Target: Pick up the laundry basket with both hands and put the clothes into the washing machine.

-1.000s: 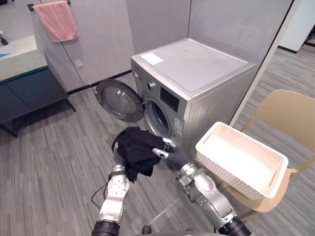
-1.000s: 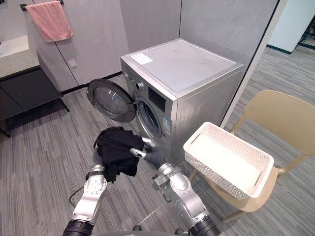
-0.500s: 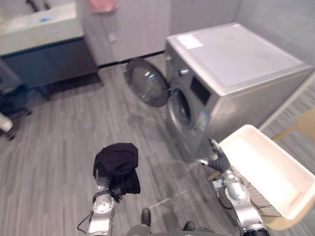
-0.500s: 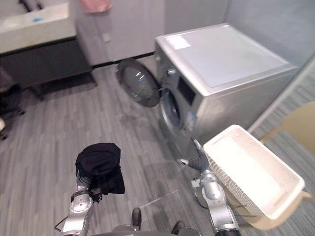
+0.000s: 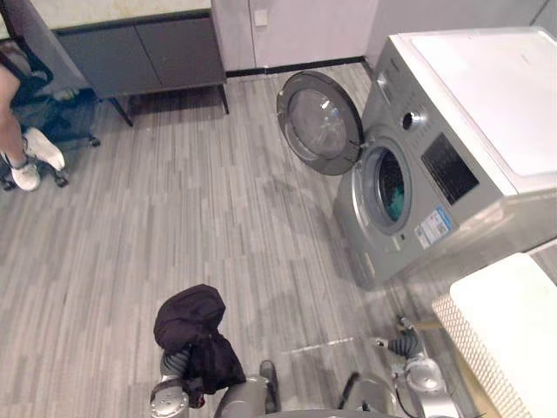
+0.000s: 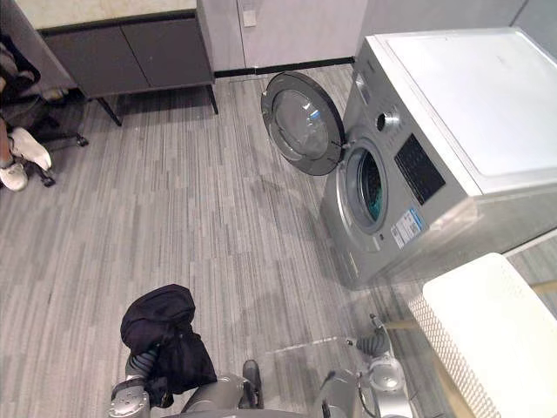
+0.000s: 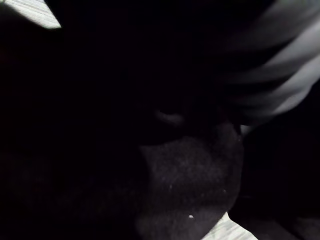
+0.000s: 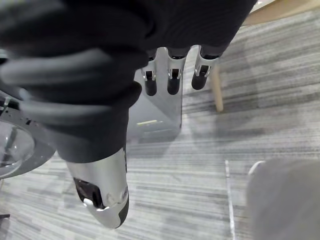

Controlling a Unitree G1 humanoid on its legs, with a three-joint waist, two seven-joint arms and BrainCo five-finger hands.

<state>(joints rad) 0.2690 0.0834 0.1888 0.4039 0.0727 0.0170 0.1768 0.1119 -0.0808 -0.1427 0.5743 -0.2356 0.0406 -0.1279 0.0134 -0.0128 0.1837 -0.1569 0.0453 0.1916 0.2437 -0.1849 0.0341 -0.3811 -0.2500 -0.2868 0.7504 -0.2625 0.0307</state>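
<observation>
Black garment (image 5: 191, 324) over left hand (image 5: 174, 362), grip hidden, right hand (image 8: 173, 70) withdrawn, fingers straight

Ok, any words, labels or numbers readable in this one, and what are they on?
Sticker on the front of the washing machine, below its dark control panel: print too small to read.
Dark control panel: no characters can be made out.
No other text is legible.
</observation>
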